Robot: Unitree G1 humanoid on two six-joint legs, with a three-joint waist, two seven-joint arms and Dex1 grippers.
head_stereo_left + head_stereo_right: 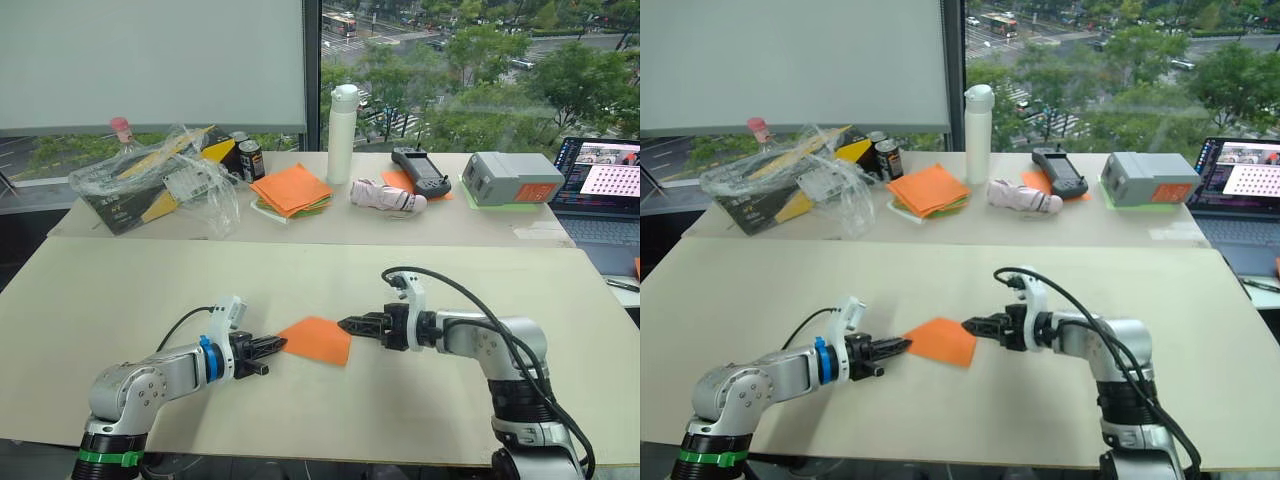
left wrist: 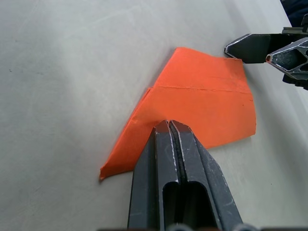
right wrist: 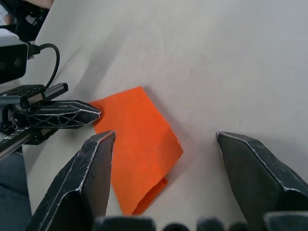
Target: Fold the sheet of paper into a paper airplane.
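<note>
Pale tabletop [image 1: 120,300] holds the thin, floppy folded sheet of paper [image 1: 317,339], probably light and slippery; left gripper [image 1: 268,347] pinches its 9 o'clock corner, right gripper [image 3: 163,178] spread wide at 3 o'clock.

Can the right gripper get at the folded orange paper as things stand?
Probably yes. The right gripper is open at the folded orange paper's edge, bare table around it. The left gripper, shut, sits at the opposite corner, not between them.

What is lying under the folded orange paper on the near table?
Under the sheet of paper only the pale table shows around its edges. A folded layer peeks out beneath one side; anything flat hidden under its middle cannot be seen.
</note>
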